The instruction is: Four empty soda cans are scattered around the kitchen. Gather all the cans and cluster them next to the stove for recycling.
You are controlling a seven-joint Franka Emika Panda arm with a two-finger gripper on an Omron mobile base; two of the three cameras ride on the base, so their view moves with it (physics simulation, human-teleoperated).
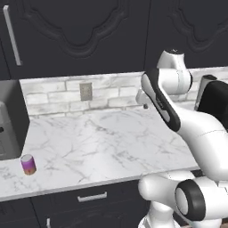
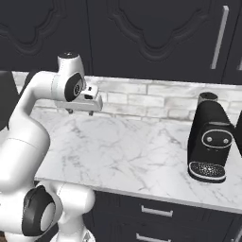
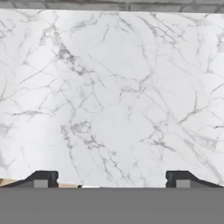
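Note:
One soda can (image 1: 27,164), purple-pink with an orange base, stands upright near the front left of the white marble counter (image 1: 102,142). My gripper (image 1: 144,105) hangs above the back middle of that counter, far to the right of the can and pointing down. In the right base view the gripper (image 2: 85,111) hovers near the brick backsplash. The hand view looks straight down on bare marble (image 3: 113,96), and the gripper (image 3: 111,179) is open with nothing between its widely spread fingertips (image 3: 41,178). The stove is out of view.
A grey boxy appliance (image 1: 9,120) stands at the counter's left end, just behind the can. A black coffee machine (image 2: 210,142) sits at the right end. Dark upper cabinets (image 1: 89,31) hang above, and a wall outlet (image 1: 86,91) is on the backsplash.

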